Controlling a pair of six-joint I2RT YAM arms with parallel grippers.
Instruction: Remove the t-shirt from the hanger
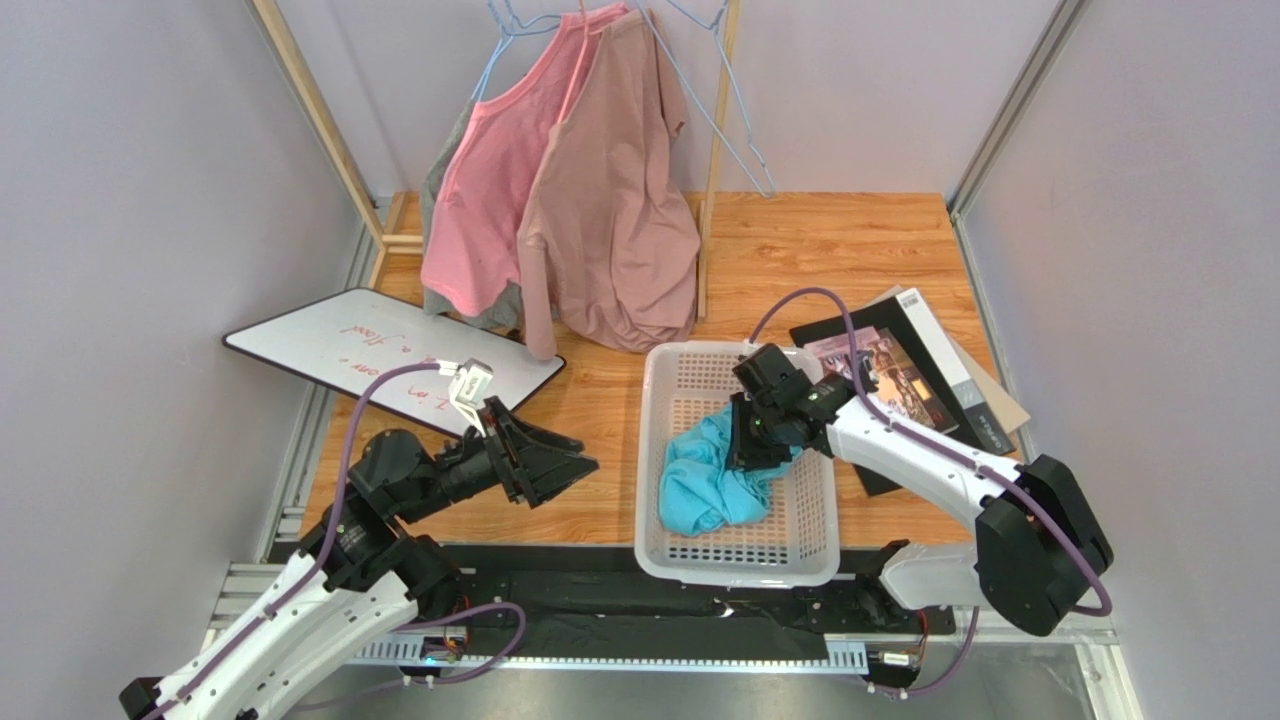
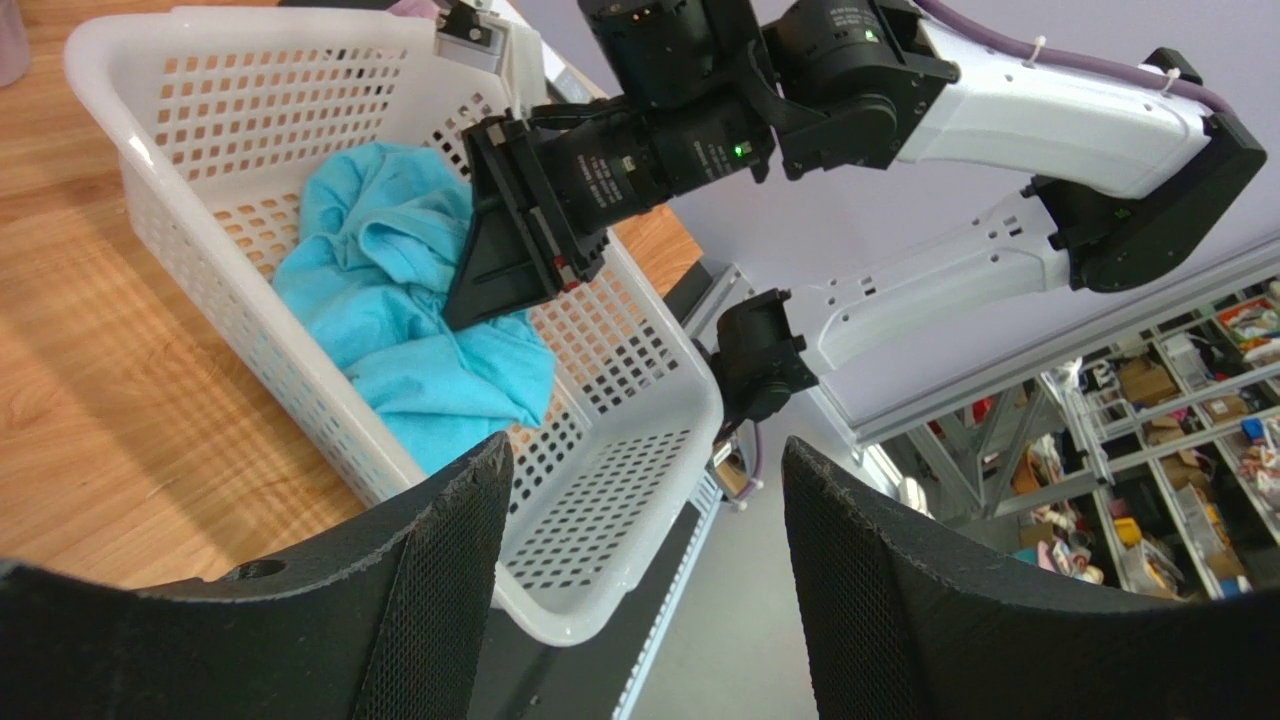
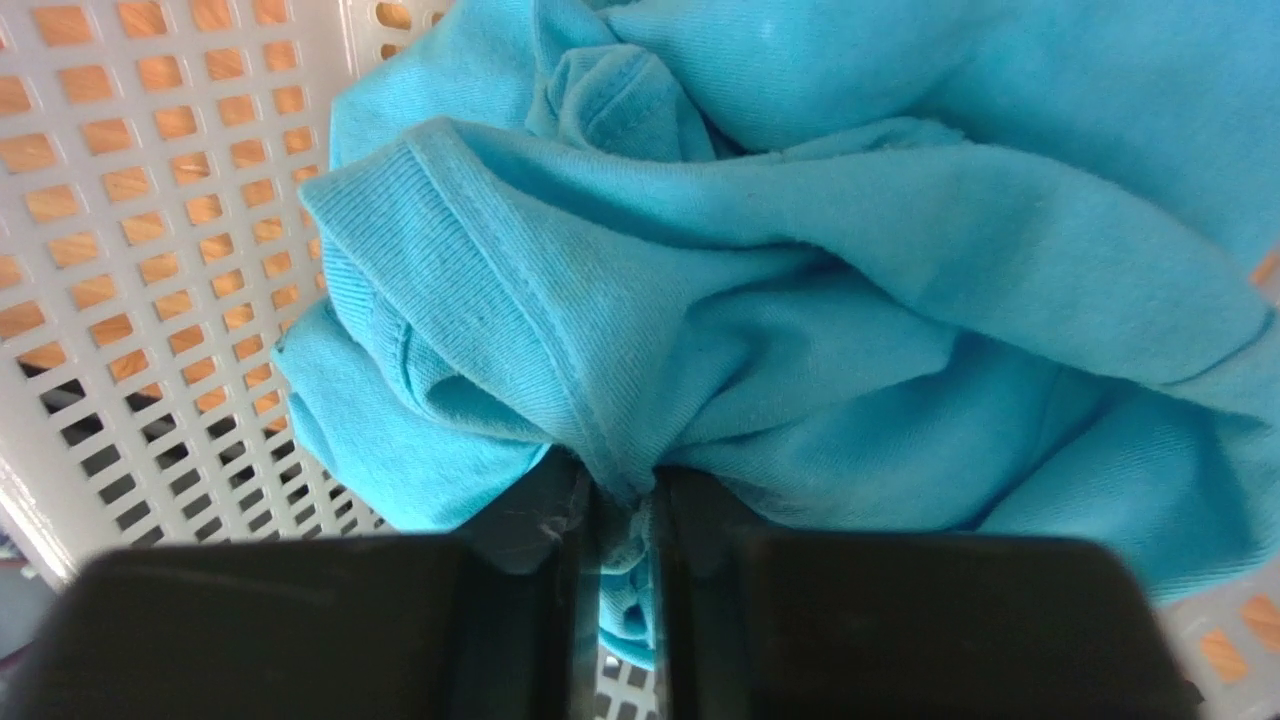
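Left gripper (image 1: 586,458) hovers over the table left of the basket (image 1: 733,569), jaws wide, nothing held. The t-shirt (image 1: 703,483) lies bunched in the basket. Right gripper (image 3: 619,503) is down on it, fingers nearly together with a fold between them; it looks pinched. At the back, the hanger (image 1: 736,140) hangs beside the brown-pink shirt (image 1: 616,225).

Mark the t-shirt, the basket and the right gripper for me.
t-shirt (image 1: 703,483): top external view, middle of the crumpled teal cloth.
white basket (image 1: 733,569): top external view, its near wall.
right gripper (image 3: 618,510): right wrist view, the narrow gap between its fingertips, with cloth pinched in it.
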